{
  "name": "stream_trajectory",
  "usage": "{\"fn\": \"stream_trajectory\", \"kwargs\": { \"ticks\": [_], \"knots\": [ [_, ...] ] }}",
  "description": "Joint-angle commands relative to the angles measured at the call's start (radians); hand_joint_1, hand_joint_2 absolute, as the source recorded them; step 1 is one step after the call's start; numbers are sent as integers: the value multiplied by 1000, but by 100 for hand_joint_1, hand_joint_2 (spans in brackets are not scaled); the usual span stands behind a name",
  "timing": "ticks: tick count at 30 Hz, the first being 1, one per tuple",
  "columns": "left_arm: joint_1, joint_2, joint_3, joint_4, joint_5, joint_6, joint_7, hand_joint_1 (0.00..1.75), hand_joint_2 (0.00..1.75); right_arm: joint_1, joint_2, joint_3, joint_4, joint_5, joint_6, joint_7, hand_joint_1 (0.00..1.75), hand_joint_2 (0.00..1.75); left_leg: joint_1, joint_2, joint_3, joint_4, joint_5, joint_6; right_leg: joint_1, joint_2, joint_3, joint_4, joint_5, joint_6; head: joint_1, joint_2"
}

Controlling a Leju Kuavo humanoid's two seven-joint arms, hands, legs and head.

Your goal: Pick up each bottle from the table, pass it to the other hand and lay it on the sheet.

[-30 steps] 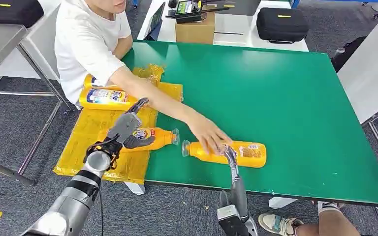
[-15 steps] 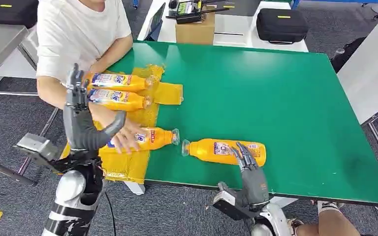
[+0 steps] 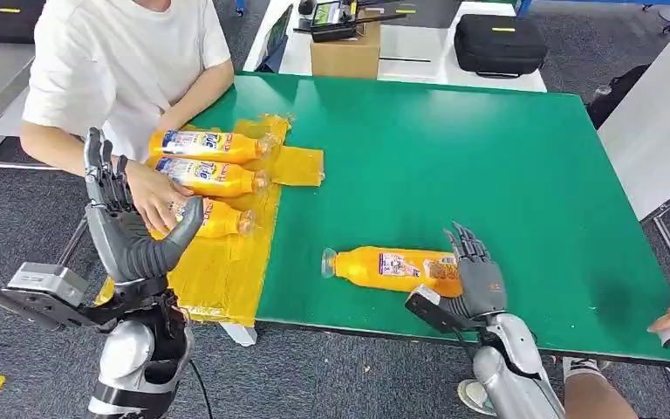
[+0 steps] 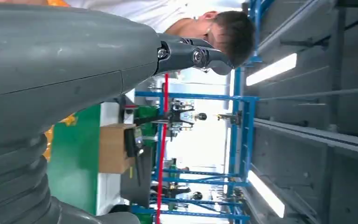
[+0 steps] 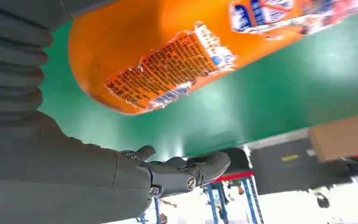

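- One orange bottle [image 3: 397, 268] lies on its side on the green table [image 3: 488, 166], cap pointing towards the yellow sheet [image 3: 222, 262], well apart from it.
- Three more bottles lie side by side on the sheet: the far bottle [image 3: 205, 145], the middle bottle [image 3: 205, 175] and the near bottle [image 3: 218, 218], caps towards the table's middle.
- A person's hand [image 3: 153, 196] rests on the near bottle.
- The right robot hand [image 3: 475, 275] is just beside the base end of the lone bottle, fingers spread and upright, holding nothing; in the right wrist view the bottle's label [image 5: 168, 70] is close above the fingers.
- The left robot hand [image 3: 122, 223] is raised off the table's left edge, fingers straight up and apart, empty.
- The sheet overhangs the table's left edge, crumpled at its far end.
- Behind the table stand a cardboard box [image 3: 345, 54] and a black case [image 3: 499, 44]; the floor is grey carpet [image 3: 17, 236].
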Motion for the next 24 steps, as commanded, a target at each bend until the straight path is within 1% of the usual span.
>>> {"fn": "stream_trajectory", "kwargs": {
  "ticks": [1,2,3,4,5,6,7,10,11,12,13,17,19,23,24],
  "knots": [
    [-14,1,-9,118,8,0,24,0,175,-119,7,23,291,29,77,25,0,175,0,2,5,-2,-1,-1,0,1,5,-2,-1,-1,0,0],
    [-15,0,-7,125,11,-3,26,0,175,-131,9,30,315,32,97,31,0,175,0,2,7,-1,-2,-1,0,0,7,-1,-2,-2,0,0],
    [-17,0,-8,131,7,-5,25,0,175,-141,9,41,332,37,114,29,0,175,0,1,4,-1,-1,-1,0,0,3,-1,-1,-1,0,0],
    [-17,0,-8,131,7,-5,25,0,175,-141,9,41,332,37,114,29,0,175,0,1,6,-2,-1,-1,0,0,5,-1,-1,-2,0,0],
    [-19,0,-9,138,7,-8,27,0,175,-147,14,41,349,29,132,24,0,175,0,1,4,-1,-1,-1,0,0,4,-1,-1,-1,0,0],
    [-20,-1,-10,143,7,-12,27,0,175,-148,16,39,361,7,148,-5,0,175,0,2,6,-1,-2,-1,1,0,6,-2,-1,-2,0,0],
    [-22,-1,-13,148,10,-18,28,0,175,-145,14,39,366,-2,152,-16,0,175,0,1,4,-1,-1,-1,0,0,4,-1,0,-1,0,0],
    [-33,-4,-21,170,22,-35,28,0,175,-138,4,45,385,-33,181,-75,0,175,1,-1,7,-2,-1,-1,1,-3,7,-2,-2,-2,0,0],
    [-37,-4,-24,179,24,-38,25,0,175,-136,8,35,396,-65,192,-102,0,175,1,-1,6,-1,0,-1,1,-3,6,-2,-1,-2,0,0],
    [-42,-3,-28,187,32,-47,26,0,175,-134,5,40,397,-82,204,-140,0,175,1,-2,8,-2,-1,-1,1,-3,9,-2,-2,-2,0,0],
    [-46,-3,-31,194,35,-52,25,0,175,-128,0,43,395,-87,198,-149,0,175,1,-1,7,-2,-1,-1,1,-2,8,-2,-1,-2,0,0],
    [-51,-5,-32,202,35,-52,25,0,175,-125,-4,45,397,-91,196,-154,0,175,1,-2,10,-2,-1,-1,1,-4,10,-3,-2,-2,0,0],
    [-51,-4,-32,202,35,-52,25,0,175,-127,-3,45,396,-91,197,-153,0,175,1,0,8,-1,-1,-1,1,-2,8,-2,-1,-1,0,0],
    [-50,-3,-32,199,36,-53,24,0,175,-129,-3,48,396,-91,197,-157,0,175,1,-1,11,-2,-1,-1,2,-3,11,-3,-1,-2,0,0],
    [-50,-2,-33,198,38,-55,23,0,175,-130,-4,58,394,-88,178,-167,38,175,1,-1,10,-1,-1,-1,2,-3,10,-2,-1,-2,0,0]
  ]
}}
